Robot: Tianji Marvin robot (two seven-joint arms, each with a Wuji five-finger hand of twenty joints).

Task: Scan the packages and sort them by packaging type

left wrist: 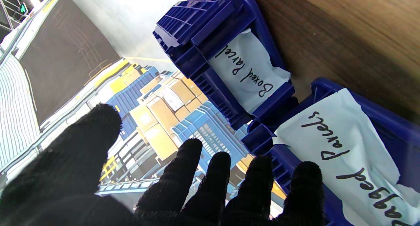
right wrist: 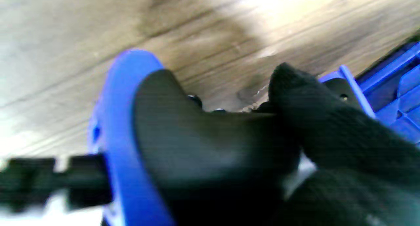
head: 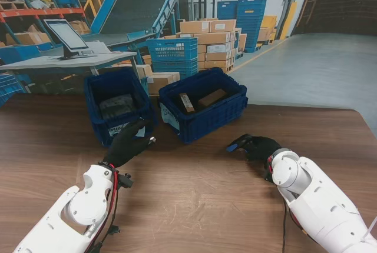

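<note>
I am reaching my left hand (head: 128, 146) forward over the wooden surface (head: 194, 206), palm facing forward, just near the left bin (head: 118, 107). Its gloved fingers (left wrist: 183, 173) are spread and holding nothing. From the left wrist, that bin's paper label (left wrist: 344, 157) is reading "Bagged Parcels", and the right bin (head: 203, 103) is carrying one reading "Boxed Parcel" (left wrist: 249, 73).

My right hand (head: 258, 147) is lying low on the surface, well to the right, fingers pointing left and curled around a black and blue scanner (right wrist: 157, 134). My thumb (right wrist: 325, 121) is pressing across its top.

The two bins are sitting side by side at the far middle of the surface, almost touching. A dark bagged parcel (head: 116, 106) is lying in the left bin; boxes (head: 200, 100) are lying in the right one.
</note>
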